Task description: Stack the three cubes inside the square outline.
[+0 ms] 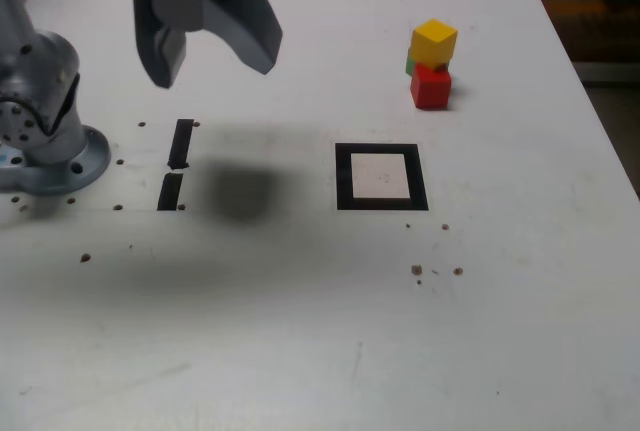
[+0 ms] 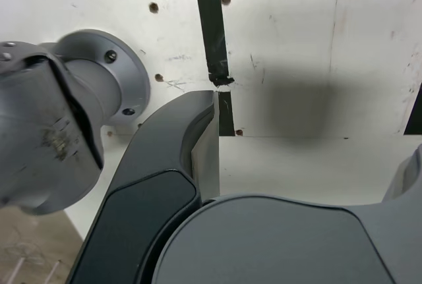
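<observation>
**Three cubes sitting in a cluster outside the square outline**

Three cubes are sitting close together toward the far edge of the tabletop, on the exterior view's right. The yellow cube (image 1: 434, 41) is resting on top, slightly tilted. The red cube (image 1: 430, 86) is sitting on the table in front, and the green cube (image 1: 411, 64) is showing only as a sliver behind the other two, so I cannot tell how it is lying.

The square outline (image 1: 381, 176) is lying nearer the middle of the table, apart from the cubes, and its white centre is holding nothing.

The gripper (image 1: 215, 59) is hanging above the table toward the far edge on the exterior view's left, its jaws spread apart and gripping nothing. It is casting a dark shadow (image 1: 240, 191) on the surface between the outline and two short tape strips (image 1: 176, 166). The arm's round base (image 1: 60, 156) is sitting at the table's edge on the exterior view's left. In the wrist view, one finger (image 2: 204, 145) is overlapping the strips.
</observation>
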